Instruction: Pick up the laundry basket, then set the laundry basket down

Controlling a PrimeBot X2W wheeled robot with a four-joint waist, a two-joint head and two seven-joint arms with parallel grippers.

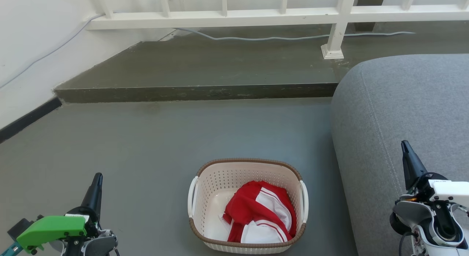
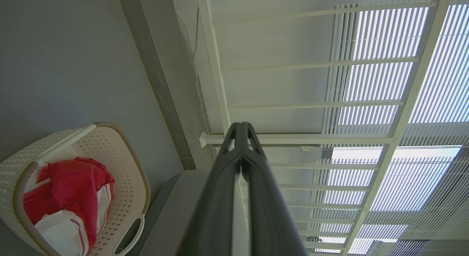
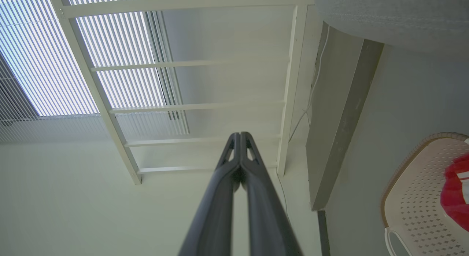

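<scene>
Grey floor (image 1: 146, 138), smooth and matte. Laundry basket (image 1: 238, 175) stands upright on it, close to a grey sofa (image 1: 403, 113) at its right, a strip of floor between them. Behind, a darker raised step (image 1: 201, 65) runs across; white railing post (image 1: 335, 32) and pale cable (image 1: 274, 38) rest on the step

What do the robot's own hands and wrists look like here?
Each hand has two long, dark, tapering fingers with triangular cut-outs near the tips. The left hand sits on a bright green cover, with grey metal beneath. The right hand sits on a white housing over a rounded grey joint, with a black cable looping below.
</scene>
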